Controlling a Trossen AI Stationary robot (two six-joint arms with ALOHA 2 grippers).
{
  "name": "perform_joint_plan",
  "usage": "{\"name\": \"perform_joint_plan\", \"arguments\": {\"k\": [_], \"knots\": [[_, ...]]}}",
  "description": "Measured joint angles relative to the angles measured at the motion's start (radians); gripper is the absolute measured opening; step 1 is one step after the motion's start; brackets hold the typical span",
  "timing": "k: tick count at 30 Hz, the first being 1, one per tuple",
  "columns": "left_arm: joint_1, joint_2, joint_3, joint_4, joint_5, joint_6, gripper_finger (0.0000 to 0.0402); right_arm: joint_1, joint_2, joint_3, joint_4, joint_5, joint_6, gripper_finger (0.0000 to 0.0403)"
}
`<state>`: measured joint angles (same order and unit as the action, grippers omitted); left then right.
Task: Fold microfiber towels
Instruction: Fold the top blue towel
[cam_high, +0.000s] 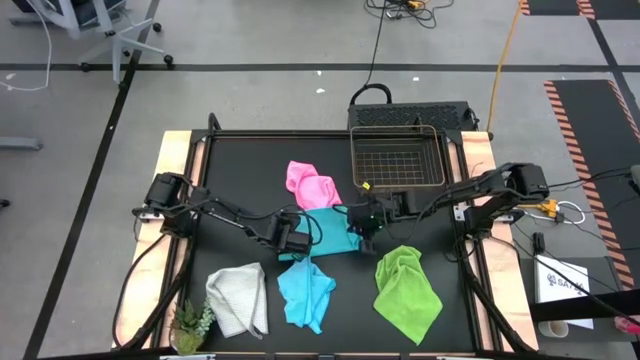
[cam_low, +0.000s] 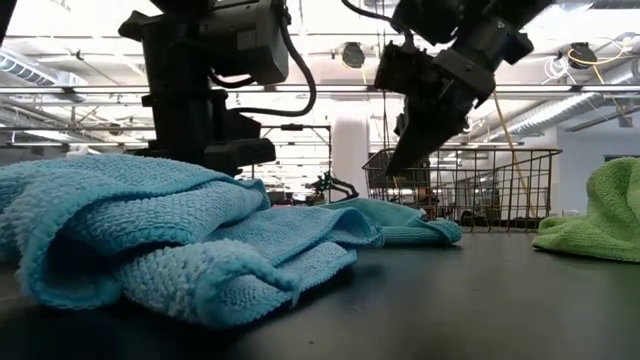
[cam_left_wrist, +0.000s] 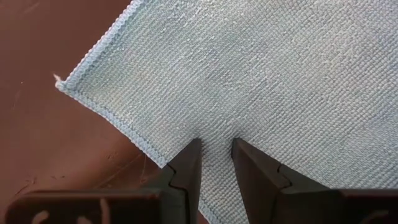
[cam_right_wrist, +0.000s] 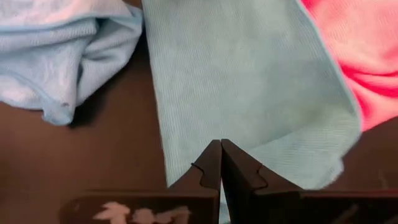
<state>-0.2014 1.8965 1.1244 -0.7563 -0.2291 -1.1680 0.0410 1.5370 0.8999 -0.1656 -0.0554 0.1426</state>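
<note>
A: Which towel is being worked on?

B: The teal-blue towel (cam_high: 328, 232) lying flat in the middle of the dark surface (cam_high: 240, 170), between the two arms. The pink towel (cam_high: 310, 184) touches its far edge, a crumpled light blue towel (cam_high: 305, 290) sits just on the near side, the white-grey towel (cam_high: 240, 298) lies toward the near left corner and the lime green towel (cam_high: 405, 285) toward the near right.

A: Where are the fingers?

B: The left gripper (cam_left_wrist: 214, 163) is at the towel's left edge, fingers partly apart with the hem running under their tips. I cannot tell whether any cloth is pinched between them; it looks more like resting on the fabric. The right gripper (cam_right_wrist: 221, 163) is at the right edge, fingers clenched tight together. From the right wrist view the tips sit over the towel's edge, but I cannot tell whether cloth is trapped.

A: So what does the coming fold turn on?

B: The towel stretches left to right between the two grippers, one at each short end. In the low view the right gripper (cam_low: 425, 120) hangs above the cloth, tips pointing down at it. Both arms are about equally near. I'd judge each needs a corner secured before an edge can be carried across.

A: Anything nearby that might interfere?

B: The wire basket (cam_high: 397, 157) stands just beyond the right gripper, and the pink towel could drag along.
</note>
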Motion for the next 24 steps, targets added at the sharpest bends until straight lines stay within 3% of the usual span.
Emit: {"name": "perform_joint_plan", "arguments": {"k": [6, 14, 24], "knots": [[0.007, 0.001, -0.001, 0.004, 0.005, 0.011, 0.0097, 0.037, 0.023, -0.024, 0.050, 0.000, 0.027, 0.0000], [0.006, 0.002, -0.002, 0.006, 0.004, 0.009, 0.0097, 0.059, 0.159, -0.024, 0.153, -0.002, 0.029, 0.0000], [-0.006, 0.002, -0.002, 0.000, 0.002, 0.007, 0.0097, 0.016, 0.096, -0.024, -0.104, 0.016, -0.068, 0.0000]]}}
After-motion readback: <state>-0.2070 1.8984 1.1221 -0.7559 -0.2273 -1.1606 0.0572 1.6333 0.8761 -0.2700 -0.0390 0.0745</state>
